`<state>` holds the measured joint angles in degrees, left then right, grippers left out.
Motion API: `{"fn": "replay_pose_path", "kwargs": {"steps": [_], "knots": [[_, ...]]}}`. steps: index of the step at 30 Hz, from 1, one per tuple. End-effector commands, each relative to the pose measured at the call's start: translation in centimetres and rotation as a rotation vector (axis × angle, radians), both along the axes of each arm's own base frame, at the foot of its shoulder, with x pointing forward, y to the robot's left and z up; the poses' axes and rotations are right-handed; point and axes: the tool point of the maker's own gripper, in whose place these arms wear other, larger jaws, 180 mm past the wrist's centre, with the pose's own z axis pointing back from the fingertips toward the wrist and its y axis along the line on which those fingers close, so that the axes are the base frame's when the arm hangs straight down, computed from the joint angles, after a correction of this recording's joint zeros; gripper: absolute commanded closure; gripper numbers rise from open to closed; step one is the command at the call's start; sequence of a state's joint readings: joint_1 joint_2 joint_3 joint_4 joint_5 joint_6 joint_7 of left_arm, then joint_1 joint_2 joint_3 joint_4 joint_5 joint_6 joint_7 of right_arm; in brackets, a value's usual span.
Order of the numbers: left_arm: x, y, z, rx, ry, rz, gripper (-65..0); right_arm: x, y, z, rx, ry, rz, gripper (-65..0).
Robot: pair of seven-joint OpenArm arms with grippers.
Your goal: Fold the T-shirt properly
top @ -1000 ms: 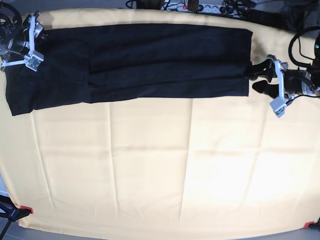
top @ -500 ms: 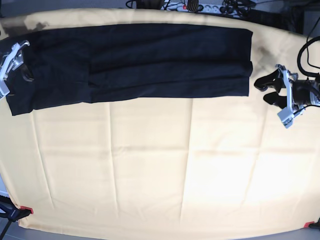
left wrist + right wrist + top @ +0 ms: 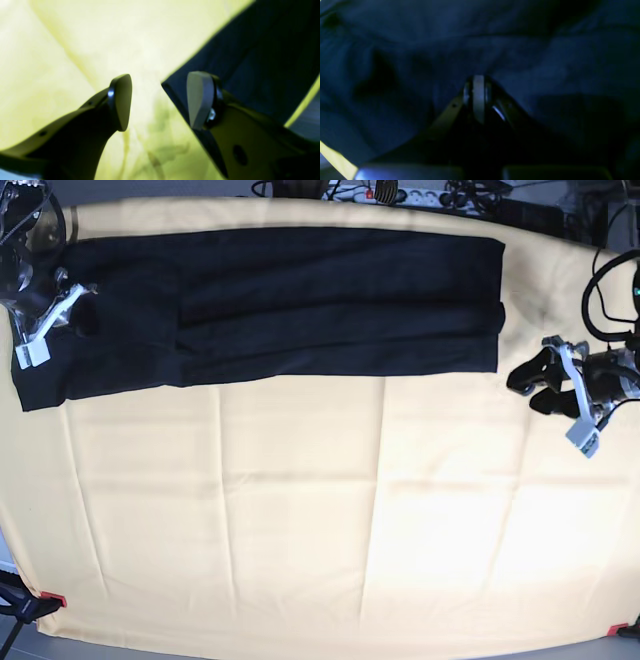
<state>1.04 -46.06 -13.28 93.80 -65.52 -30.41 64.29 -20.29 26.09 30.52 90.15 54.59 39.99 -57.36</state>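
The black T-shirt lies folded into a long band across the far part of the table. At its left end, my right gripper hovers above the cloth. In the right wrist view its jaws are pressed together, with the dark T-shirt lying below the tips. Just off the band's right edge, my left gripper stands open and touches nothing. In the left wrist view the gap between its pads frames a corner of the T-shirt lying below.
A pale yellow cloth covers the whole table, held by red clamps at the near corners. A power strip and cables lie beyond the far edge. More cables hang behind the arm on the right.
My right gripper has come lower above the T-shirt's left end and shut. The left gripper has drifted slightly right and nearer, still open, away from the shirt's edge.
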Motion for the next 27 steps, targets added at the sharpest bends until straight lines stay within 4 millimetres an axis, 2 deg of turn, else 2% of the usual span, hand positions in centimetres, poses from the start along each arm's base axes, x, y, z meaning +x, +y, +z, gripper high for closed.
{"fn": "replay_pose_path", "kwargs": {"steps": [1,3,5,11,15,22,27], "knots": [[1.1,0.7,2.0,-0.017,-0.06,0.033,-36.5,0.3,-1.0,0.0,-0.027,0.007,-0.004,0.0],[1.5,1.5,2.6,-0.045,-0.081,0.101,-36.5,0.3,-1.3,-0.7,-0.011,0.025,-0.021,0.0],[1.0,2.3,2.4,-0.068,-0.085,0.149,-36.5,0.1,-1.3,-0.8,-0.011,0.029,-0.022,0.0],[-2.7,3.4,-0.8,-0.157,0.005,0.296,-36.5,0.6,-1.4,-0.4,-0.009,0.021,-0.018,0.0],[-4.6,3.9,-2.2,-0.226,0.022,0.402,-36.5,0.4,-1.4,-0.5,-0.012,0.033,-0.013,0.0],[-7.0,1.2,-4.7,-0.366,0.091,0.461,-36.5,0.5,-1.3,-0.5,-0.013,0.037,-0.011,0.0],[-7.4,-0.6,-5.6,-0.439,0.103,0.488,-36.5,0.5,-1.3,-0.5,-0.013,0.036,-0.011,0.0]]}}
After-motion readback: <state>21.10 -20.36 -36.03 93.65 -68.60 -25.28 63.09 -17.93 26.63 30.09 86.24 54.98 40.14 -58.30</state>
